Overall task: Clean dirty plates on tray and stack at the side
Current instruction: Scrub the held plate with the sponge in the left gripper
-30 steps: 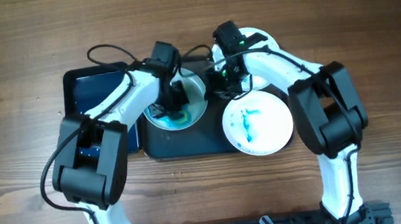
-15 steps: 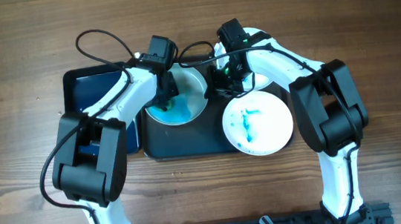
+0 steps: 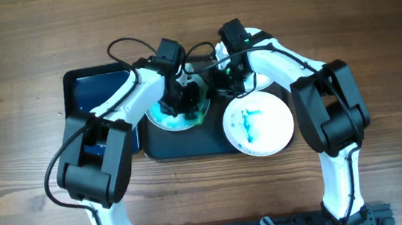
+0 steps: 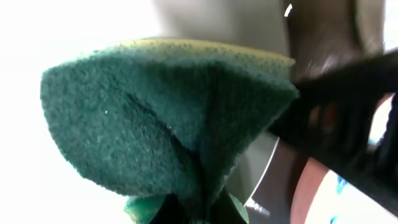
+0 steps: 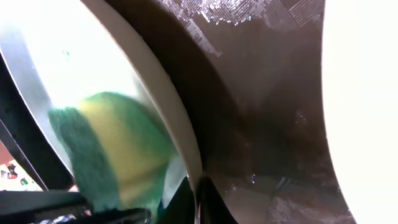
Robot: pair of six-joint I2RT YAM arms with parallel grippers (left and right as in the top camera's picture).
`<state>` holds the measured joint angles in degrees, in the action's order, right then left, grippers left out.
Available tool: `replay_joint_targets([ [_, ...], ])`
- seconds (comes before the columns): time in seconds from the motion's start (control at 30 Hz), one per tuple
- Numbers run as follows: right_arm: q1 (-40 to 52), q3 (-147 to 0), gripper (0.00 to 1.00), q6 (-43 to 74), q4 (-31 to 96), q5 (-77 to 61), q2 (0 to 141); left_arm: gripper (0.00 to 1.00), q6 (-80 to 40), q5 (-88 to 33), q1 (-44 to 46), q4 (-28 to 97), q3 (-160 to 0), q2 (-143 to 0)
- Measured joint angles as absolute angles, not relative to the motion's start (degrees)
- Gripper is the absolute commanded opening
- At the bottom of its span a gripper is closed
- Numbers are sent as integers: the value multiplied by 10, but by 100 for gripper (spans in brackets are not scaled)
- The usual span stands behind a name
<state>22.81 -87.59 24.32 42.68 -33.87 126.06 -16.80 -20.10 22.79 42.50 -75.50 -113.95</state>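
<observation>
A white plate (image 3: 161,117) with a blue-green film lies on the left part of the dark tray (image 3: 189,142). My left gripper (image 3: 182,96) is shut on a green and yellow sponge (image 4: 168,118) and presses it onto this plate. My right gripper (image 3: 220,83) is shut on the plate's right rim (image 5: 168,99), and the sponge (image 5: 118,149) shows just beyond it. A second plate (image 3: 258,121) with blue streaks lies on the tray's right part. A third plate (image 3: 259,39) lies behind the right arm, mostly hidden.
A narrower dark tub (image 3: 97,90) with a blue inside stands directly left of the tray, under the left arm. Wet tray floor (image 5: 261,93) and the second plate's white edge (image 5: 367,93) show in the right wrist view. Bare wooden table surrounds everything.
My left gripper slid the sponge left over the plate and then back right toward the held rim. The blue film is now more smeared. The right gripper kept its hold.
</observation>
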Motion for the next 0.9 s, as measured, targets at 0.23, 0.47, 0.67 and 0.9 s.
replay_joint_targets([
  [0.23,228,-876,4,243,427,-339,1261,4,-277,-12,214,343,-755,-1141],
  [0.47,230,-876,4,238,426,-341,1261,4,-314,57,212,435,-761,-1141],
  [0.67,230,-876,4,228,428,-340,1261,4,-176,-177,197,474,-762,-1141],
  [0.9,230,-876,4,229,427,-341,1263,4,-150,-193,204,412,-760,-1141],
])
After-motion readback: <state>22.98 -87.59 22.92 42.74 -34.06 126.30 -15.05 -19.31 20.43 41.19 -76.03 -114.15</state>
